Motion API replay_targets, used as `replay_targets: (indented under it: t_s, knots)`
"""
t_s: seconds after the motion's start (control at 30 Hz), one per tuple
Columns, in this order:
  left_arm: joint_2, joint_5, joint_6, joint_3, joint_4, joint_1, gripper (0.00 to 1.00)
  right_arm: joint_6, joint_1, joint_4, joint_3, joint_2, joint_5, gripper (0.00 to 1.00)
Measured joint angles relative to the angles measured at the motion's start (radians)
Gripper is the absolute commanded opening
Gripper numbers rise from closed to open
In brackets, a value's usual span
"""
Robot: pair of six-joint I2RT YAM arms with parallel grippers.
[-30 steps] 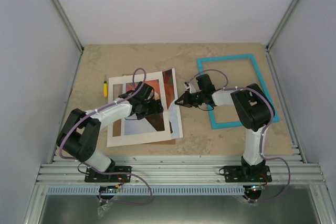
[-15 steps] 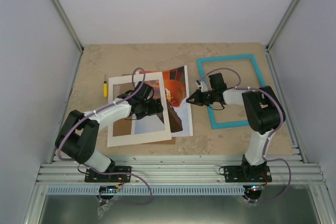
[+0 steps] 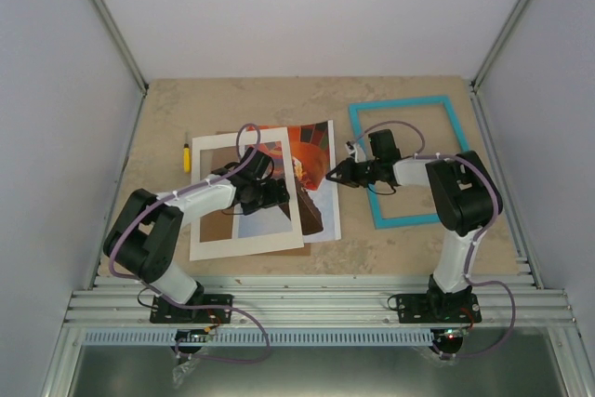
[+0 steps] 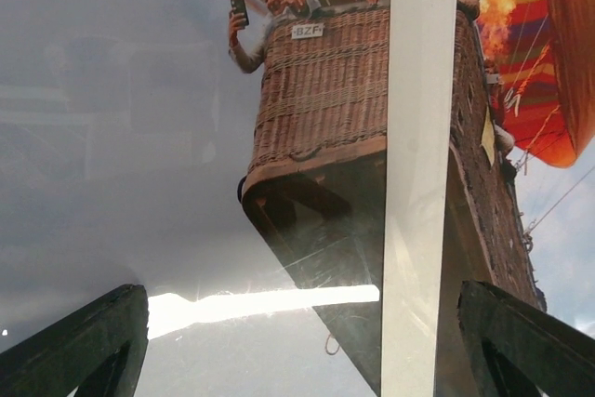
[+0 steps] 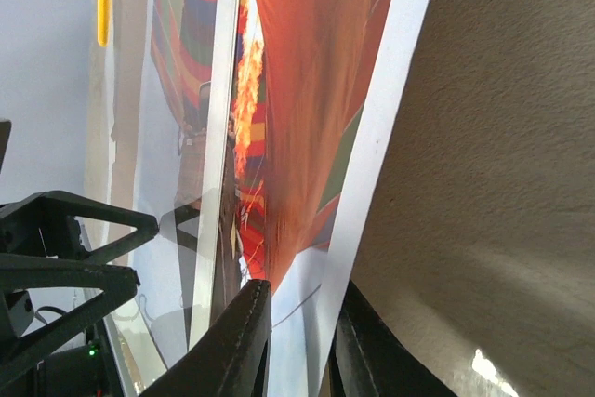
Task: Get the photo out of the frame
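Right gripper [image 5: 302,327]: jaws are starting to open at the white border along the right edge of the photo [image 5: 307,90], with the paper still between the two fingertips, low to the table [image 3: 390,248]. Left gripper [image 4: 302,341]: jaws are standing wide apart and holding nothing, hanging low over the balloon's basket; I cannot tell whether the fingertips are touching down. The photo is lying flat at mid-table, its left part sitting under a white mat [image 3: 209,230] and what looks like a clear pane [image 4: 112,137], judging by the reflections, while its right part is showing bare beside them. The frame [image 3: 400,103] is lying empty on the table to the right, just beside the photo and well clear of the left arm. A yellow marker [image 3: 186,155] is resting near the mat's far left corner. Handling, as I am judging it: the print is light, thin and limp, so it is likely to bend or crease if lifted by one corner, and it may drag under the mat. The border edge is the sensible place to hold it, pulling flat and sideways toward the frame side. The pane is probably slick and breakable, so the left arm is best steadying the mat, not the pane
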Motion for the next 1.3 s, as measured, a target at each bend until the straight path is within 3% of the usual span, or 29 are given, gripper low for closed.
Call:
replay_targets:
  t_s: [0.33, 0.63, 1.3]
  knots:
    - [0.003, 0.010, -0.001, -0.001, 0.016, 0.000, 0.92, 0.044, 0.029, 0.048, 0.028, 0.074, -0.033, 0.21]
    - [0.002, 0.010, -0.011, -0.001, 0.018, 0.000, 0.93, 0.051, 0.058, 0.065, 0.062, 0.095, -0.044, 0.01]
    - [-0.135, -0.057, -0.021, -0.001, -0.005, 0.000, 1.00, -0.096, -0.072, -0.218, 0.059, -0.100, 0.058, 0.00]
